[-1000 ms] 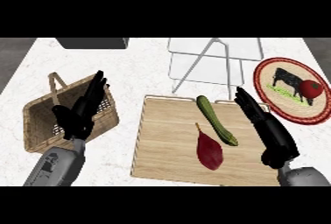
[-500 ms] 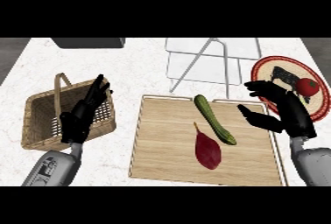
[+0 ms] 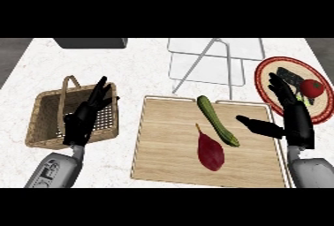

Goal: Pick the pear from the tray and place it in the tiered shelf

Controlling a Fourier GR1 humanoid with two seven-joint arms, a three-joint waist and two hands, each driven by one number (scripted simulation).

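Observation:
The pear shows in the head view. On the wooden tray (image 3: 163, 163) lie a long green vegetable (image 3: 217, 120) and the dark red pointed pear (image 3: 210, 151). The white tiered shelf (image 3: 207, 66) stands behind the tray. My right hand (image 3: 295, 119) is open at the tray's right edge, fingers up over the plate's near rim and thumb pointing left toward the green vegetable, apart from it. My left hand (image 3: 83, 120) is open over the right wall of the wicker basket (image 3: 42, 121), holding nothing.
A red-rimmed plate (image 3: 263, 84) at the right carries a tomato (image 3: 313, 88) and a picture of a black cow. A dark box (image 3: 91, 43) sits at the counter's back left. White marble counter shows between the basket and the shelf.
My right hand has swung from over the tray's right part up and out to its right edge, turning its palm leftward. The left hand has barely shifted. The vegetable and the pear lie as before.

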